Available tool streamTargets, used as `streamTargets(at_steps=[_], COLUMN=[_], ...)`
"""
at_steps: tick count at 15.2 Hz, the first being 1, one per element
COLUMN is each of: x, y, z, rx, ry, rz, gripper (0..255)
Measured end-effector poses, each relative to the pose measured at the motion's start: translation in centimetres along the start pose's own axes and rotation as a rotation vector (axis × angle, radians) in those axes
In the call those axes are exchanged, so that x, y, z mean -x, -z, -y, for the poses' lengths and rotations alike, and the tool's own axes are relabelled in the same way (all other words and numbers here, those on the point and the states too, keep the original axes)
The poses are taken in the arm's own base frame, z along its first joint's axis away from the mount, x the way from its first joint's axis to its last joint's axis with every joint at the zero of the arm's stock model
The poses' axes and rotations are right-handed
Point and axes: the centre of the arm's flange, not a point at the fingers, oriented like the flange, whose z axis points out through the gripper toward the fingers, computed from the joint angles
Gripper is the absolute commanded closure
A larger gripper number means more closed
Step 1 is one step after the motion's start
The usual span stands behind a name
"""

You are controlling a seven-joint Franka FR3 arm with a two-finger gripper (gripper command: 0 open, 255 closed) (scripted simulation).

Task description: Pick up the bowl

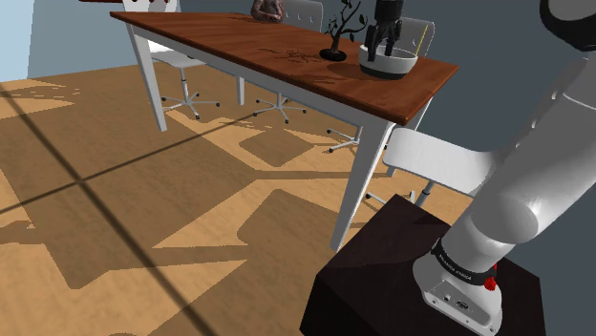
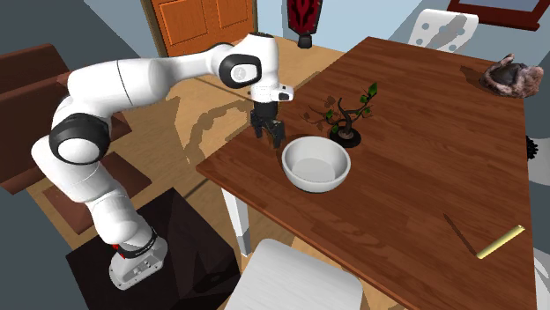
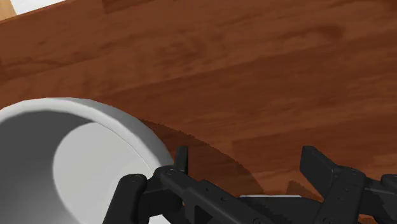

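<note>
We're reckoning this is the line-up step, nothing grabbed yet. The gripper (image 2: pixel 267 134) hangs over the tabletop (image 2: pixel 423 167) by the corner nearest the stand, jaws spread wide and empty. The white bowl (image 2: pixel 315 166) sits upright just beside it, rim next to one jaw, not between them. Next move, we'd guess: straddle the rim, drop, squeeze. A little plant (image 2: pixel 349 119) stands just past the bowl.

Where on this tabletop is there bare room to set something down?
Free: between the white round bowl and the thin yellow stick; between the small dark plant and the brownish rock. Crowded: where black gripper, bowl and plant cluster.
</note>
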Motion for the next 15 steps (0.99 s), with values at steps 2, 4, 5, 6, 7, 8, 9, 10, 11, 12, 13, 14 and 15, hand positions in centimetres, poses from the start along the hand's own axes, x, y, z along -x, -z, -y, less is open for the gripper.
streamTargets(at_steps=[2,4,5,6,7,8,9,10,11,12,13,14,15], x=[-2.2,-4.1,-5.1,-6.0,-6.3,-6.6,-6.7,-6.7,-7.0,-7.0,-7.0,-7.0,-7.1], y=[0.4,0.9,0.8,1.1,1.2,1.0,0.7,0.2,-0.2,-0.7,-1.2,-2.0,-2.4], z=[-1.9,-3.7,-4.6,-5.5,-6.1,-6.3,-6.4,-6.3,-6.2,-6.2,-6.1,-6.2,-6.2], rx=[-0.001,-0.002,-0.002,-0.003,-0.003,-0.003,-0.003,-0.003,-0.003,-0.003,-0.003,-0.003,-0.003], ry=[-0.004,-0.008,-0.010,-0.011,-0.012,-0.012,-0.012,-0.012,-0.012,-0.012,-0.012,-0.012,-0.012], rz=[-0.007,-0.013,-0.016,-0.019,-0.021,-0.022,-0.022,-0.023,-0.023,-0.023,-0.023,-0.023,-0.022], gripper=[0,0,0,0,0,0,0,0,0,0,0,0,0])
